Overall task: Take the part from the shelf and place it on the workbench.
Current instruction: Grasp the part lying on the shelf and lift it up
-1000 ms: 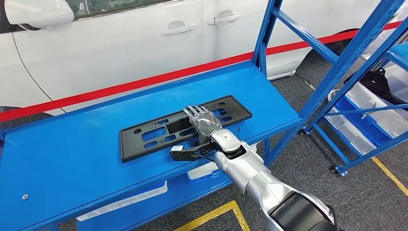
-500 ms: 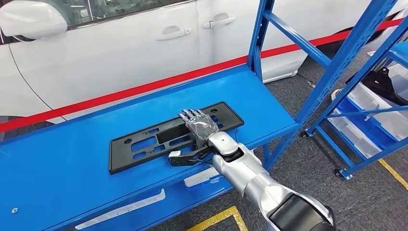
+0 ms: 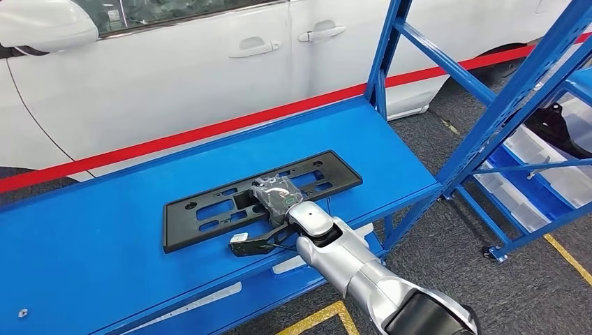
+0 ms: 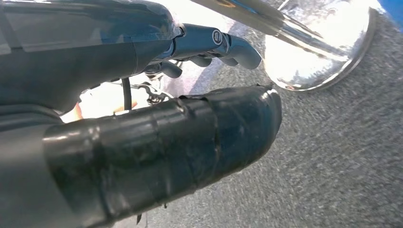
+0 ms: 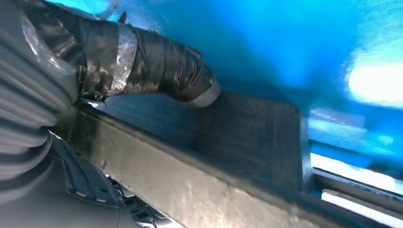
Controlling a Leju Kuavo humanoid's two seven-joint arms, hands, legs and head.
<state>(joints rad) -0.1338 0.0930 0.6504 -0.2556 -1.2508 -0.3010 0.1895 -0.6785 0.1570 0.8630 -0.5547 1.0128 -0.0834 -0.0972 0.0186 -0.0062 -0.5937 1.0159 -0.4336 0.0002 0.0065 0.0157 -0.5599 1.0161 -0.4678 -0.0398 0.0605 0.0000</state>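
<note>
Head view: right hand [image 3: 277, 195] grips black part [image 3: 209, 213] lying flat on blue workbench [image 3: 91, 237]

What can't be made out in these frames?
- Right hand, head view: it lies on the black part, but its fingers are curled out of sight, so whether it grips is unclear.
- Right wrist view: blurred; the thumb lies against the part's edge, its other fingers hidden beneath.
- Left hand, left wrist view: other fingers mostly hidden behind the index finger; holding nothing visible.
- White car: cut off by the frame's top.

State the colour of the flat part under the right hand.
Black part, clearest in the head view.
</note>
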